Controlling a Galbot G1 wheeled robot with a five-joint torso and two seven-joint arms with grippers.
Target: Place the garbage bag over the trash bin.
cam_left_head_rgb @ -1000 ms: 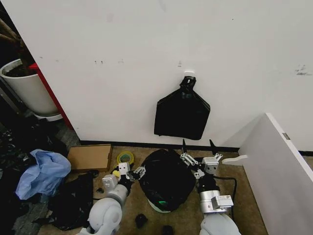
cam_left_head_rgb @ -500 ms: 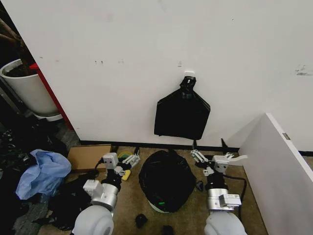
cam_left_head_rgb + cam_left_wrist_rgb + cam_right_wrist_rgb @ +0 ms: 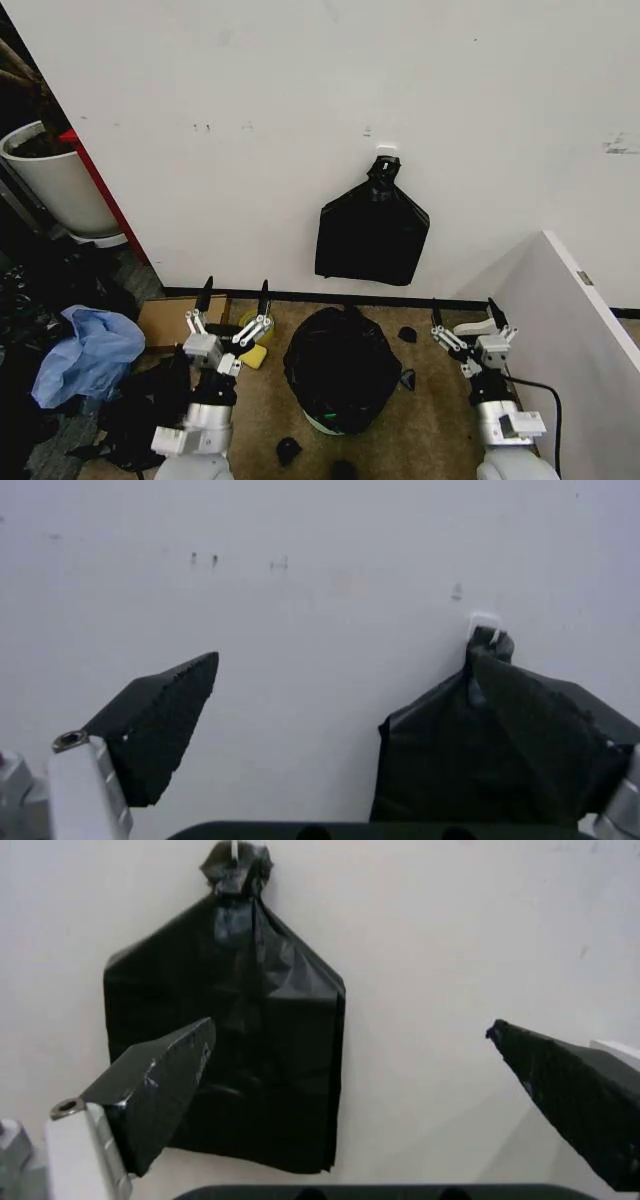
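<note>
Black glossy plastic, the garbage bag [image 3: 340,365], is draped over the trash bin [image 3: 322,421] on the brown floor in the head view, so that only a sliver of the bin's pale green base peeks out near the bottom. The left gripper [image 3: 236,297] hangs just to the left of the covered bin, fingers spread wide and holding nothing. The right gripper [image 3: 463,313] stands further off on the other side, also wide open and empty. A flat black bundle [image 3: 372,233] hangs from a hook on the white wall [image 3: 300,100] behind.

From the left wrist view, one dark fingertip [image 3: 160,720] points up at the wall, with the hanging bundle [image 3: 490,757] beyond.

From the right wrist view, two parted fingertips [image 3: 155,1091] frame the same bundle [image 3: 235,1027], gripping nothing.
</note>
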